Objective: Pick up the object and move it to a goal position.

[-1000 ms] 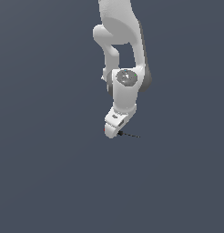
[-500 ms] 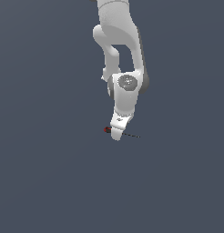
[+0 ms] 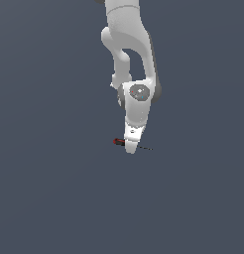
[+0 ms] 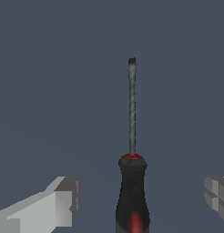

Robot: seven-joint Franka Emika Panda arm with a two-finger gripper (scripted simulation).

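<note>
The object is a small screwdriver with a red-and-black handle (image 4: pixel 132 195) and a thin dark shaft (image 4: pixel 131 107). It lies flat on the grey floor. In the exterior view its handle (image 3: pixel 118 142) sticks out on the view's left of the white gripper (image 3: pixel 131 149) and its shaft (image 3: pixel 146 148) on the right. The gripper is low over it. In the wrist view the gripper (image 4: pixel 141 202) is open, with one finger (image 4: pixel 59 205) on each side of the handle, both well apart from it. The other finger (image 4: pixel 217 193) shows at the frame edge.
A plain grey floor (image 3: pixel 54 198) fills both views. The white arm (image 3: pixel 131 54) rises from the gripper toward the top of the exterior view. No goal marker shows.
The gripper has come down toward the screwdriver and shifted a little to the exterior view's right. The screwdriver has not moved.
</note>
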